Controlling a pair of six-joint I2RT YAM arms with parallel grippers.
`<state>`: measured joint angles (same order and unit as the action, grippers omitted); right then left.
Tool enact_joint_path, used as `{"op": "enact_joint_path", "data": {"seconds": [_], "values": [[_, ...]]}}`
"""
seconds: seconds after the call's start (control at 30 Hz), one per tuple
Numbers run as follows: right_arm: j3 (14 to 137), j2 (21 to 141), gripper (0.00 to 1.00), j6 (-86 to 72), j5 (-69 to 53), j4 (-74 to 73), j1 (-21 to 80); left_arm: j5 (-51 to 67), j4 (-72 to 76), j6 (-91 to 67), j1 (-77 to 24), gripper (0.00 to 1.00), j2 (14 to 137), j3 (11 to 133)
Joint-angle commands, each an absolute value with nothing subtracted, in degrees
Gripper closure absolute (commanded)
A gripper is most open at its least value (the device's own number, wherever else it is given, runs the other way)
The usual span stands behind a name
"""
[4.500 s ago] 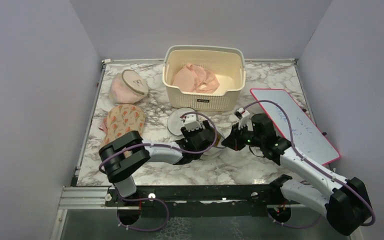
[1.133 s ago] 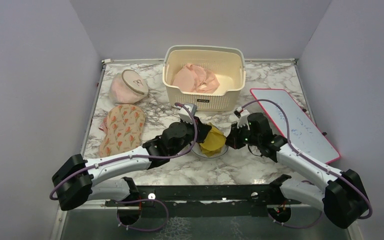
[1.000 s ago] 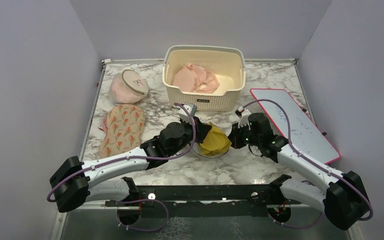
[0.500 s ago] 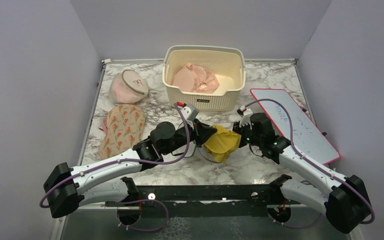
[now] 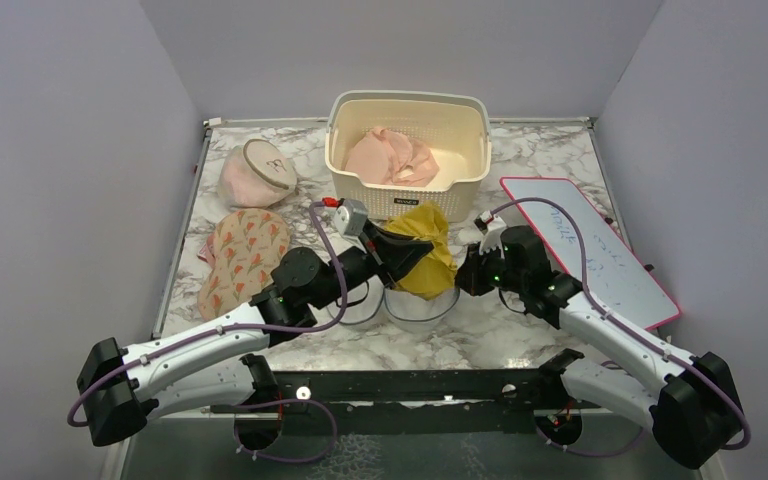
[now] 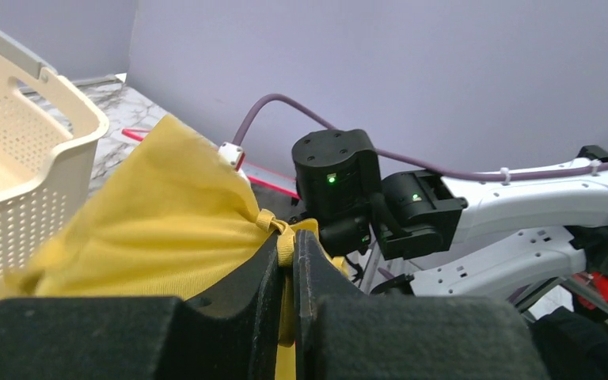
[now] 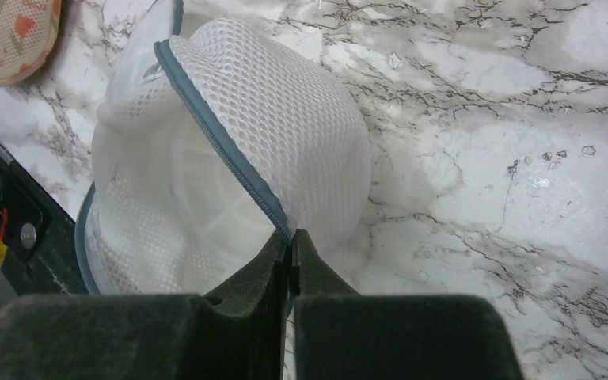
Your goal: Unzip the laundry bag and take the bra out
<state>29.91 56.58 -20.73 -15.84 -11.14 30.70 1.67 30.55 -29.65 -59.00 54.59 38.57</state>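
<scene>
The laundry bag (image 5: 412, 310) lies unzipped on the marble in front of the arms, its white mesh and grey zip rim (image 7: 206, 131) folded open; no garment shows inside it. My right gripper (image 7: 291, 237) is shut on the zip rim at the bag's right side (image 5: 460, 281). The bra (image 5: 432, 258) is yellow and hangs in the air above and behind the bag, close to the basket's front wall. My left gripper (image 6: 287, 239) is shut on a thin yellow strap of the bra (image 6: 150, 229), with the cloth draped over the left finger.
A cream perforated basket (image 5: 408, 198) with pink cloth inside stands at the back centre. A pinkish round bag (image 5: 256, 173) and a floral padded cloth (image 5: 245, 255) lie on the left. A pink-framed whiteboard (image 5: 588, 245) lies to the right.
My left gripper has lifted the yellow bra up out of the laundry bag and back toward the basket. The right gripper stayed shut on the zip rim, almost still.
</scene>
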Motion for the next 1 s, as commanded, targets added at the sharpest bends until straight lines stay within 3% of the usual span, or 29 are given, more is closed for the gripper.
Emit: {"op": "enact_joint_path", "data": {"seconds": [0.0,0.57,0.83,0.97], "values": [[30.16,55.62,0.99,-20.80,-15.83,-10.99,30.93,5.04,36.53,-32.59,-59.24,1.00,53.98,40.37],[30.39,56.76,0.99,-20.29,-17.06,-10.72,30.93,-10.87,30.58,-28.66,-59.16,1.00,53.29,39.83],[30.58,56.90,0.99,-20.15,-17.06,-10.72,30.94,-18.23,24.29,-20.93,-59.15,1.00,57.11,48.40],[30.15,55.83,0.99,-20.29,-17.30,-10.50,30.93,-28.94,23.42,-19.06,-58.87,1.00,60.34,52.63]]}}
